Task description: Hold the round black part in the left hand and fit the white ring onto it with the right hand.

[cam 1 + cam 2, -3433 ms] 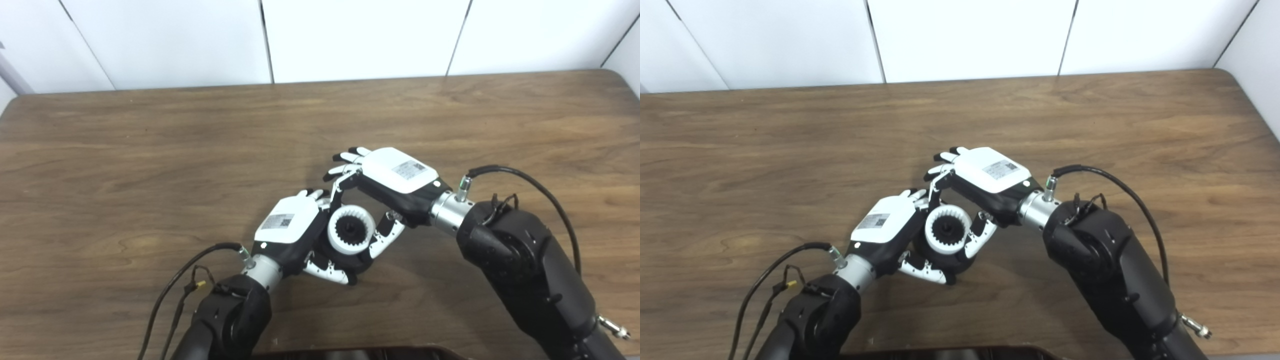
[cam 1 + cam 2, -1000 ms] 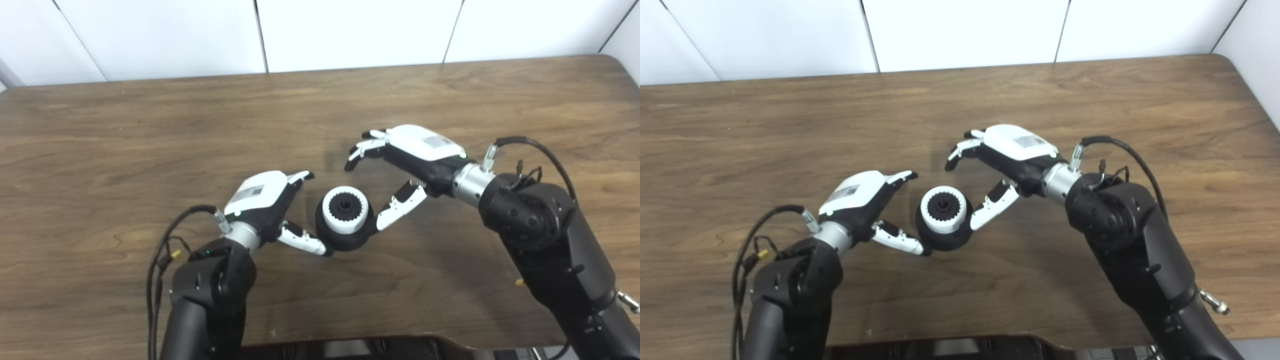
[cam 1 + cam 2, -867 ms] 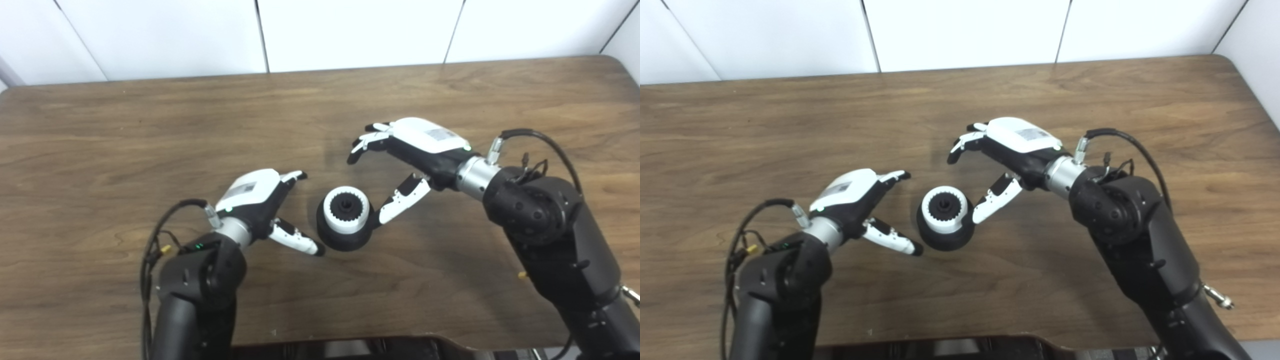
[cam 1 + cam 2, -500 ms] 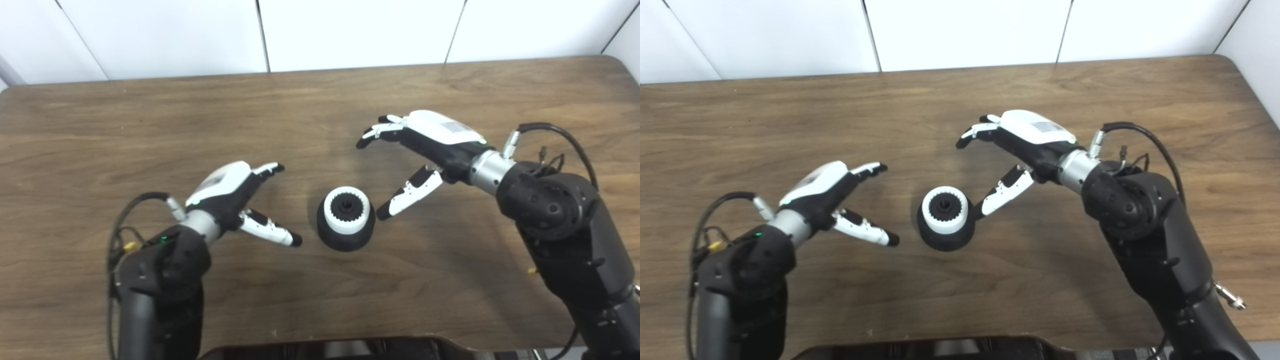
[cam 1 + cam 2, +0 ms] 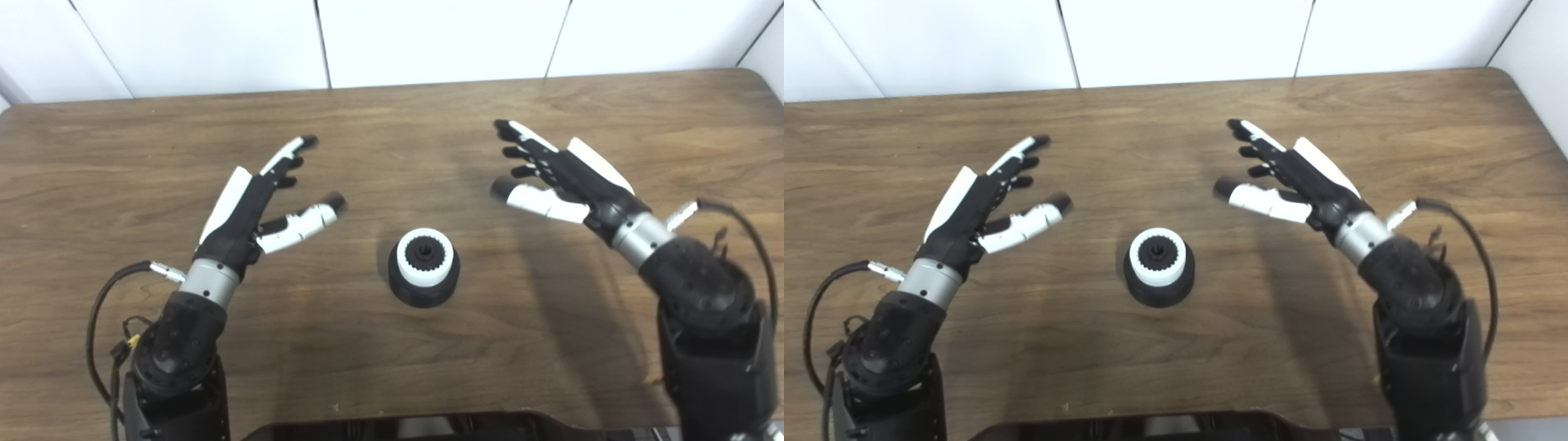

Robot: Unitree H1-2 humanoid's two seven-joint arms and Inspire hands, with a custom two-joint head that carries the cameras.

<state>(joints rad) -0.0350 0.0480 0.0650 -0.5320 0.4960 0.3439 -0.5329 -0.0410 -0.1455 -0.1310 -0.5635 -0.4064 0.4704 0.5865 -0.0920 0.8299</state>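
Left: the robot's left hand (image 5: 245, 202), white-backed with black fingers, hangs above the brown wood-grain worktop (image 5: 122, 153) with its fingers spread apart, holding nothing, well apart from the assembly. Centre: the round black part (image 5: 424, 293) stands upright on the worktop, and the white toothed plastic ring (image 5: 425, 264) sits on top of it, around a small black hub; the ring looks level and fully seated, though the depth of the fit cannot be read from above. Right: the robot's right hand (image 5: 566, 174) is likewise splayed and empty, raised clear of the worktop on the far side of the assembly.

Judged from this layout, the fitting is done and the step in hand is the release and retreat. To do it well, each hand should travel up and outward, fingers kept wide, so that no fingertip brushes the ring or tips the black part; neither arm should cross over the centre.

Count: two hands, one black part, one white ring, one worktop. Nothing else lies on the worktop.
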